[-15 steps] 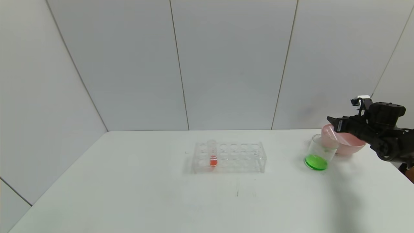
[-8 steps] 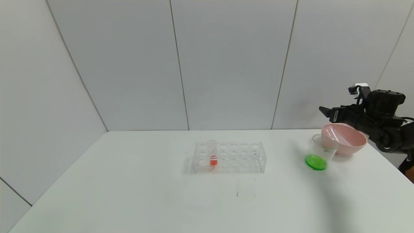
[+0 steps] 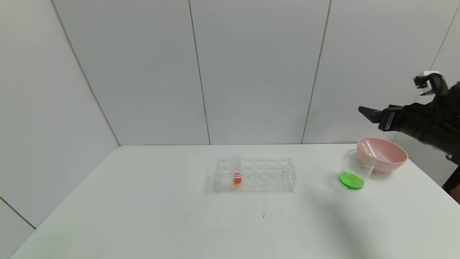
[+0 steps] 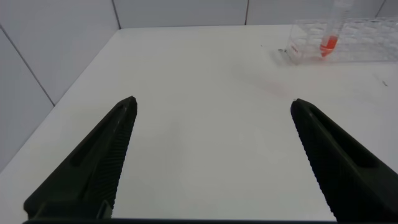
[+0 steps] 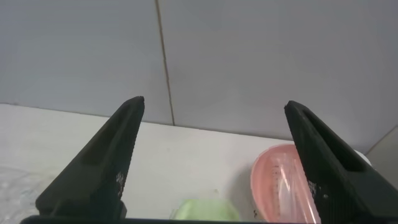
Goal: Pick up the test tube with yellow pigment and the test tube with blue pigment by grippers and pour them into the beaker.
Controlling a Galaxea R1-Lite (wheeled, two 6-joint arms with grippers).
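The beaker [image 3: 353, 169] stands on the table at the right with green liquid in its bottom; it also shows in the right wrist view [image 5: 199, 211]. No tube with yellow or blue liquid is in view. Clear, empty-looking tubes [image 3: 372, 150] lie in the pink bowl [image 3: 391, 162]. My right gripper [image 3: 366, 113] is open and empty, raised well above the bowl and the beaker; in its own view [image 5: 214, 102] the jaws stand wide apart. My left gripper [image 4: 212, 102] is open and empty over the table's left part, out of the head view.
A clear many-holed tube rack [image 3: 264, 175] stands mid-table and holds one tube with red liquid [image 3: 236, 172]; both show in the left wrist view, rack [image 4: 367, 43] and red tube [image 4: 329, 34]. The pink bowl [image 5: 280, 186] touches the beaker. Grey walls stand behind.
My right gripper has risen from just over the pink bowl's rim to well above it, drawing slightly to the right. The bowl, beaker and rack have not moved.
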